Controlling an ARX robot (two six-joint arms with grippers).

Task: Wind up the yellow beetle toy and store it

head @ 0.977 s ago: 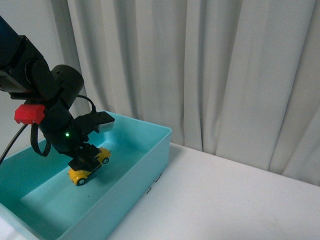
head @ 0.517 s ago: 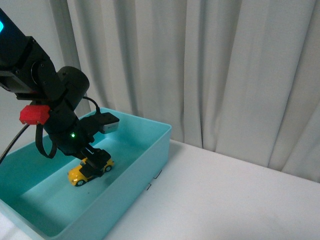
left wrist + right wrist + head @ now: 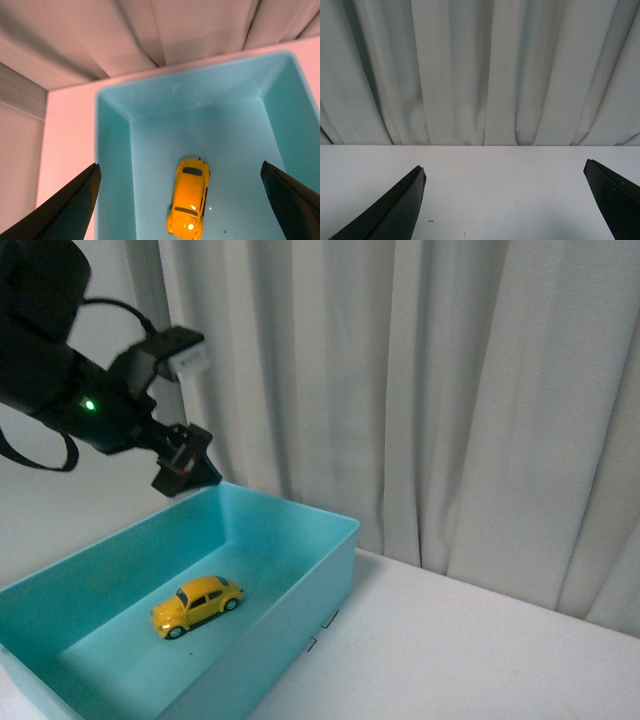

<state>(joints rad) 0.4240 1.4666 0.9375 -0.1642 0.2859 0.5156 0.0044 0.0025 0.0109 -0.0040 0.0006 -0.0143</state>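
The yellow beetle toy (image 3: 196, 605) rests on its wheels on the floor of the teal bin (image 3: 300, 585). It also shows in the left wrist view (image 3: 189, 204), inside the bin (image 3: 112, 165). My left gripper (image 3: 186, 468) is open and empty, raised well above the bin's far left corner. In the left wrist view its two dark fingers stand wide apart on either side of the car, high above it (image 3: 182, 200). My right gripper (image 3: 505, 205) is open and empty over bare white table; it does not show in the front view.
A white table (image 3: 480, 660) extends right of the bin. Pale curtains (image 3: 420, 390) hang close behind the table and bin. The right wrist view shows white tabletop (image 3: 505, 170) meeting the curtains.
My left gripper has let go of the yellow car and risen out of the bin, up and back. The car now lies free on the bin floor.
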